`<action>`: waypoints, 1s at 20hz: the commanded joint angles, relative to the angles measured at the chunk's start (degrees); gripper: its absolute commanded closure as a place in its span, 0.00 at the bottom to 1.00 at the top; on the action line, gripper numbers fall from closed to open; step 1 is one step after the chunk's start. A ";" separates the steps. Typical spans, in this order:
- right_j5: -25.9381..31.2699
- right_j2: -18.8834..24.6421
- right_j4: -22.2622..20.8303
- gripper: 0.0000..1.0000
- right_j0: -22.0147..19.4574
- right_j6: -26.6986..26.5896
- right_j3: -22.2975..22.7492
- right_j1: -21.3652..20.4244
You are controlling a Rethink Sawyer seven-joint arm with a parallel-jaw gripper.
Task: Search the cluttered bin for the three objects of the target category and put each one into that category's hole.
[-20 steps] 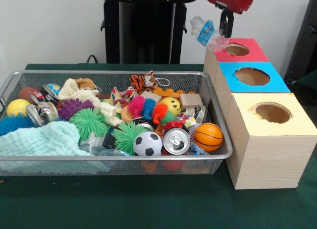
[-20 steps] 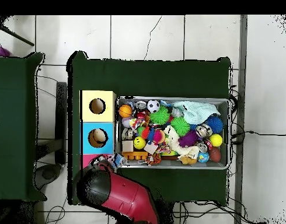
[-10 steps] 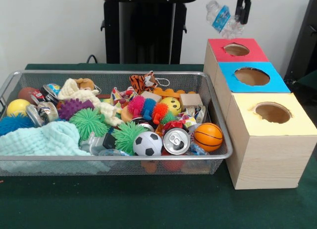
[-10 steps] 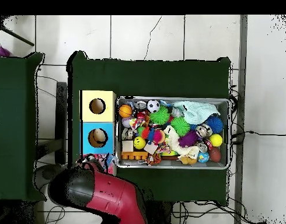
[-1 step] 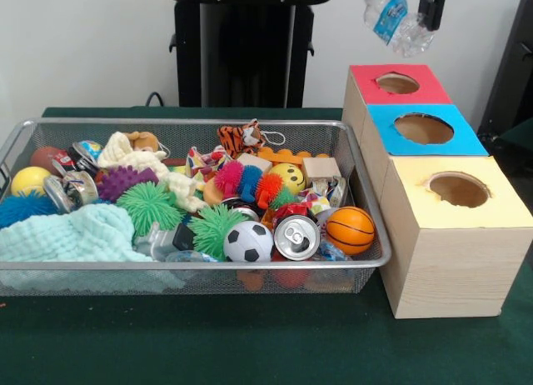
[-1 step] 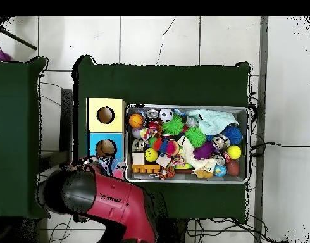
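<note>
moved: gripper point(image 5: 426, 17) carried the crushed plastic bottle point(image 5: 396, 20) up and sideways
grip: clamped on bottle
red box hole point(image 5: 398, 83): below gripper, slightly offset
next: probably realign, then drop

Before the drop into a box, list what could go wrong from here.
1. The gripper holds the crushed plastic bottle by one end, tilted, so it may slip out.
2. The bottle hangs high above the red box, slightly off its hole; dropped now, it might bounce off the rim.

wall point(image 5: 83, 43): plain white | floor point(image 6: 157, 38): white tiles | table point(image 5: 208, 343): green cloth
</note>
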 commanded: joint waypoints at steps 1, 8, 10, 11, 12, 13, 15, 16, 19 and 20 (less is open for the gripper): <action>-3.22 4.19 3.53 1.00 -3.96 12.13 -2.46 5.35; -3.70 4.28 3.48 1.00 -5.39 11.10 -5.03 7.54; -2.98 4.36 3.45 1.00 -5.66 11.23 -6.04 8.06; -2.69 4.23 3.40 1.00 -5.60 11.55 -6.64 8.40; -2.39 4.10 3.36 1.00 -5.54 11.87 -7.23 8.75; -2.01 4.07 3.37 1.00 -5.58 12.08 -7.81 9.04; -1.89 4.25 3.67 1.00 -5.54 12.56 -8.79 9.81; -2.15 4.35 3.96 1.00 -5.21 13.08 -9.02 10.19; -3.17 4.82 5.13 1.00 -4.65 14.43 -10.02 11.56; -3.99 5.10 5.65 1.00 -4.34 14.79 -9.72 11.78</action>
